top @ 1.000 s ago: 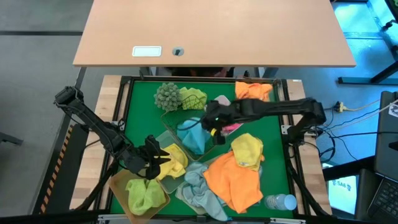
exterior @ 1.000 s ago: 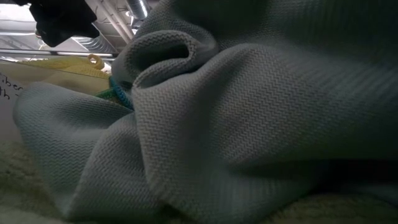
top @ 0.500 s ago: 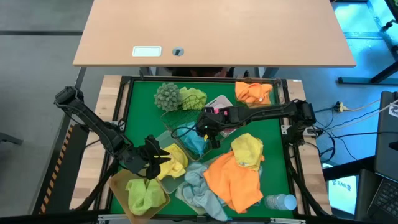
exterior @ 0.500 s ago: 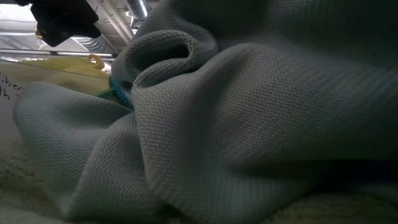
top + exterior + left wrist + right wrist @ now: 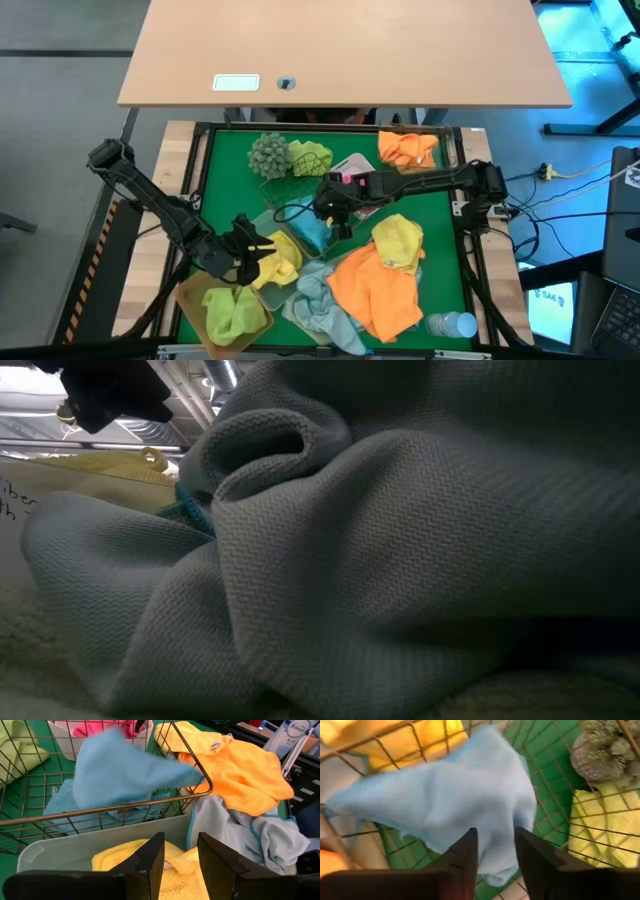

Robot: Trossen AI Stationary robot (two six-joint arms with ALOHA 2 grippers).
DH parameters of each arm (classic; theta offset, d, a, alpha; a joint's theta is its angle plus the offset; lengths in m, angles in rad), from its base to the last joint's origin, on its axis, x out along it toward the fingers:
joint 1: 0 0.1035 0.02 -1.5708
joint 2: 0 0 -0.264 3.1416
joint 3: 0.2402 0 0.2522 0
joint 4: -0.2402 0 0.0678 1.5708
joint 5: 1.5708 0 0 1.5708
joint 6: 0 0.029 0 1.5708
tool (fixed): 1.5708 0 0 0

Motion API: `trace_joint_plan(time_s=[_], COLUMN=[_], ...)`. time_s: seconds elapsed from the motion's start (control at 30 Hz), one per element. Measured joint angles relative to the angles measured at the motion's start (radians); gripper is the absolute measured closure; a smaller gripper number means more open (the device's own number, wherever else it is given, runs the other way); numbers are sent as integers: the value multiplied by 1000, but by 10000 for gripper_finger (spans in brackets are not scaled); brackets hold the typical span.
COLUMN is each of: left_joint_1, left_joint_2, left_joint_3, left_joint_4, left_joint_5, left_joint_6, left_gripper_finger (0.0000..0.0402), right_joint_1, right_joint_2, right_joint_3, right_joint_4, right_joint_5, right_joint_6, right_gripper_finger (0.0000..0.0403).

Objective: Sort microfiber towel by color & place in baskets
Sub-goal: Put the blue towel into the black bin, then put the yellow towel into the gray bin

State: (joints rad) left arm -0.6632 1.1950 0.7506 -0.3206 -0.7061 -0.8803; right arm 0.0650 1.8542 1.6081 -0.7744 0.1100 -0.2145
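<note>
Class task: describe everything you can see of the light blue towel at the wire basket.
The light blue towel is a soft, fine-woven cloth, loosely crumpled. It drapes over the rim of the wire basket, part hanging inside over more blue cloth. The right tool stands just above it, jaws apart, no longer clamping it.

Round grey-green bobbly ball (image 5: 267,152) sits at the far left of my green table mat (image 5: 440,220). Clear plastic bottle (image 5: 452,325) lies at the mat's near right corner. Beyond the mat, a pale wooden tabletop (image 5: 400,50) carrying a white rectangular label (image 5: 236,83).
</note>
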Motion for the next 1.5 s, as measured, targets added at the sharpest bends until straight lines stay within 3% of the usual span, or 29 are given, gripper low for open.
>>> trace_joint_plan(time_s=[0.23, 0.37, 0.57, 0.7, 0.77, 0.87, 1.0, 1.17, 1.37, 1.5], left_joint_1=[0, 0, 0, 0, 0, 0, 0, 0, 0, 0], left_joint_2=[0, 0, 0, 0, 0, 0, 0, 0, 0, 0], left_joint_3=[0, 0, 0, 0, 0, 0, 0, 0, 0, 0], left_joint_4=[1, 0, 0, 0, 0, 0, 0, 0, 0, 1], left_joint_5=[-10, -11, -18, -18, -18, -18, -18, -18, -17, -17], left_joint_6=[0, 1, 5, 5, 5, 18, 27, 27, 26, 26], left_gripper_finger=[289, 289, 289, 289, 289, 289, 289, 289, 289, 289], right_joint_1=[0, 10, 55, 128, 183, 264, 349, 417, 426, 425], right_joint_2=[-12, -20, -23, -26, -28, -28, -29, -29, -28, -28], right_joint_3=[28, 137, 279, 278, 279, 275, 220, 76, -109, -191], right_joint_4=[-84, -247, -386, -443, -510, -622, -663, -604, -488, -415], right_joint_5=[98, 18, -162, -264, -275, -199, -102, -113, -207, -185], right_joint_6=[0, 89, 379, 371, 359, 398, 516, 583, 634, 636], right_gripper_finger=[215, 208, 210, 210, 210, 210, 210, 210, 210, 210])
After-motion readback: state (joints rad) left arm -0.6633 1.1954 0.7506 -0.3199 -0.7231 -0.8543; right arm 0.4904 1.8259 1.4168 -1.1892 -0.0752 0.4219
